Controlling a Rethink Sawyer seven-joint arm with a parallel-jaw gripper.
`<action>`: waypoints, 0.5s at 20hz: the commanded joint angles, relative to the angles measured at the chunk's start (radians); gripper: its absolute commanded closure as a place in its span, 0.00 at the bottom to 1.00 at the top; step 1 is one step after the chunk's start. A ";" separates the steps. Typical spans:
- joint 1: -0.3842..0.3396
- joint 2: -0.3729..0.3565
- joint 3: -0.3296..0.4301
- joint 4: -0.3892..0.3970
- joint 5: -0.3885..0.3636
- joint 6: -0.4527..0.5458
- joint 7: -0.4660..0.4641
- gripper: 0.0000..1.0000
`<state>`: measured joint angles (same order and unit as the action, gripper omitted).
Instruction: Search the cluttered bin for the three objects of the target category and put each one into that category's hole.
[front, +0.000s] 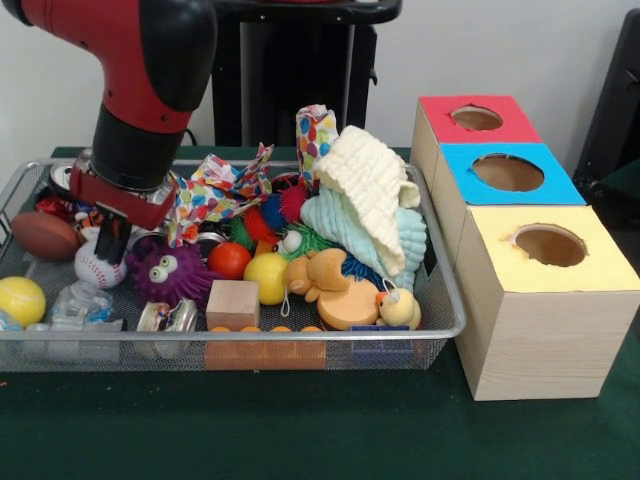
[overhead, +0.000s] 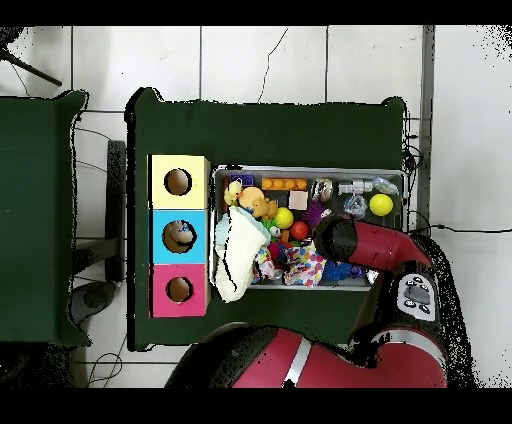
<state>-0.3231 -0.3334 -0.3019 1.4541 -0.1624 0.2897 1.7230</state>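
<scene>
The wire mesh bin (front: 455, 322) sits on the green table, full of toys; it also shows in the overhead view (overhead: 310, 169). My gripper (front: 111, 243) hangs low in the bin's left part, right above a white baseball (front: 97, 267), between a brown football (front: 44, 235) and a purple fuzzy toy with eyes (front: 168, 272). Its jaws are mostly hidden by the wrist. Three wooden boxes with round holes stand beside the bin: red top (front: 476, 119), blue top (front: 508, 172), yellow top (front: 550, 245). In the overhead view the arm (overhead: 350, 242) covers the gripper.
The bin also holds a yellow ball (front: 20, 300), a red ball (front: 229, 260), another yellow ball (front: 266, 277), a wooden block (front: 232, 303), an orange plush (front: 330, 285), a small duck (front: 400, 308), a cream cloth (front: 370, 185) and a confetti cloth (front: 220, 190).
</scene>
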 joint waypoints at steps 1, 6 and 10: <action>-0.005 0.083 0.070 -0.006 0.065 -0.073 0.222 1.00; 0.015 0.094 0.051 -0.047 0.104 -0.026 0.211 1.00; 0.032 0.100 0.038 -0.072 0.133 0.023 0.205 1.00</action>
<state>-0.3144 -0.3060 -0.3027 1.4345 -0.0922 0.2509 1.7232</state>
